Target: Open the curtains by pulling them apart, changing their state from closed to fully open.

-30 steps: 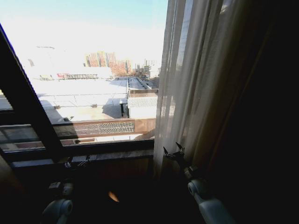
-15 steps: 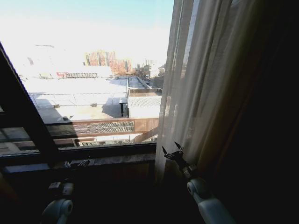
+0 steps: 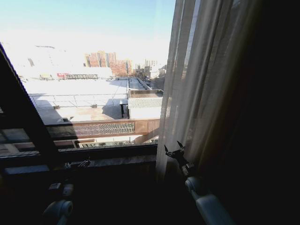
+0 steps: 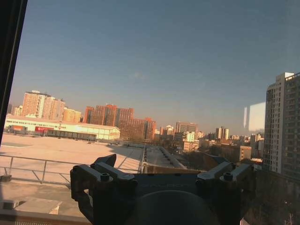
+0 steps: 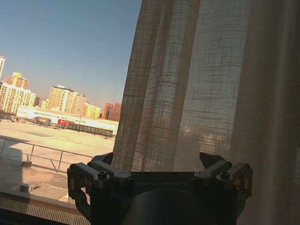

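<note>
The right gripper (image 3: 173,150) is raised on its arm with its two fingers spread wide and nothing held between them. Just beyond and to the right of it, the curtains (image 3: 199,79) hang as a gathered panel of sheer cream pleated fabric, rising far above the fingers; whether the fabric is touched cannot be told. In the right wrist view, the curtains (image 5: 197,89) are seen directly ahead of the spread fingers (image 5: 213,164). To the left of the right gripper, bare window glass (image 3: 93,70) is uncovered, with rooftops and buildings outside. The left gripper (image 3: 77,164) is held low before the window sill (image 3: 112,159), its fingers apart, nothing gripped.
</note>
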You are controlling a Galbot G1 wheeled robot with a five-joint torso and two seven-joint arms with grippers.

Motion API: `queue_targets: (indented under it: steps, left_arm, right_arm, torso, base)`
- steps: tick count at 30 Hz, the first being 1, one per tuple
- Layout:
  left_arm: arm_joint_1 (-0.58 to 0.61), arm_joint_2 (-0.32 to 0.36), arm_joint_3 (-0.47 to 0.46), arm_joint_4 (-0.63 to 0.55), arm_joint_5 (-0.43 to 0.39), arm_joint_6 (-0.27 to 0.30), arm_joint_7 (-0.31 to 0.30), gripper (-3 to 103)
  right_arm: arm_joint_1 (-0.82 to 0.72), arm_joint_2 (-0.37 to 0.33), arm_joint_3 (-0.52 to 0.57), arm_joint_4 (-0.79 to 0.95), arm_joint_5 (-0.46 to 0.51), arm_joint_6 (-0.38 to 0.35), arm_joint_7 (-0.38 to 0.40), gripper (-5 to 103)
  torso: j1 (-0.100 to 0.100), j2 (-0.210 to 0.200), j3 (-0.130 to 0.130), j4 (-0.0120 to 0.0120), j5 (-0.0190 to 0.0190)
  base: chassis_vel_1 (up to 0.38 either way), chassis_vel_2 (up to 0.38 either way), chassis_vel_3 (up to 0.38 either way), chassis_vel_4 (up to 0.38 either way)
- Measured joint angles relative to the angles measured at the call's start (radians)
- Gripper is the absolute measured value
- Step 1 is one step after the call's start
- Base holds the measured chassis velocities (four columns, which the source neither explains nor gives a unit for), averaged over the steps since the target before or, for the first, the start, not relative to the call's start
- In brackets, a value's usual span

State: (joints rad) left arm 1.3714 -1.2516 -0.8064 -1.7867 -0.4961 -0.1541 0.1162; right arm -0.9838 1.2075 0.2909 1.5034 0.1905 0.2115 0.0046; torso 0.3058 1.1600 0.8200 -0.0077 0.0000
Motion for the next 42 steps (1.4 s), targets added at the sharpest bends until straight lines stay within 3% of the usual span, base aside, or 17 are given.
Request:
queue_targets:
  steps: [20,23,27,29,33,39,42]
  left_arm:
    - [0.000,0.000,0.000,0.000,0.000,0.000,0.000,100]
    - [0.000,0.000,0.000,0.000,0.000,0.000,0.000,100]
    - [0.000,0.000,0.000,0.000,0.000,0.000,0.000,100]
    - [0.000,0.000,0.000,0.000,0.000,0.000,0.000,100]
    - [0.000,0.000,0.000,0.000,0.000,0.000,0.000,100]
    - [0.000,0.000,0.000,0.000,0.000,0.000,0.000,100]
    - [0.000,0.000,0.000,0.000,0.000,0.000,0.000,100]
  right_arm:
    - [0.176,0.085,-0.096,-0.192,-0.009,-0.004,0.034,101]
    - [0.190,0.094,-0.096,-0.215,-0.010,0.001,0.023,97]
    - [0.210,0.104,-0.094,-0.246,-0.011,0.019,0.011,77]
    - [0.213,0.105,-0.093,-0.250,-0.011,0.020,0.011,77]
    - [0.220,0.111,-0.092,-0.264,-0.015,0.027,0.013,54]
    - [0.214,0.115,-0.090,-0.265,-0.019,0.029,0.016,38]
    - [0.206,0.116,-0.079,-0.268,-0.011,0.042,0.005,22]
  torso:
    - [0.000,0.000,0.000,0.0000,0.0000]
    - [0.000,0.000,0.000,0.0001,-0.0002]
    - [0.000,0.000,0.000,0.0000,-0.0001]
    - [0.000,0.000,0.000,-0.0001,0.0000]
    - [0.000,0.000,0.000,0.0000,-0.0001]
    - [0.000,0.000,0.000,-0.0001,0.0000]
    - [0.000,0.000,0.000,0.0000,0.0000]
  base:
    - [0.000,0.000,0.000,0.000]
    - [0.000,0.000,0.000,0.000]
    - [0.000,0.000,0.000,0.000]
    - [0.000,0.000,0.000,0.000]
    - [0.000,0.000,0.000,0.000]
    - [0.000,0.000,0.000,0.000]
    - [0.000,0.000,0.000,0.000]
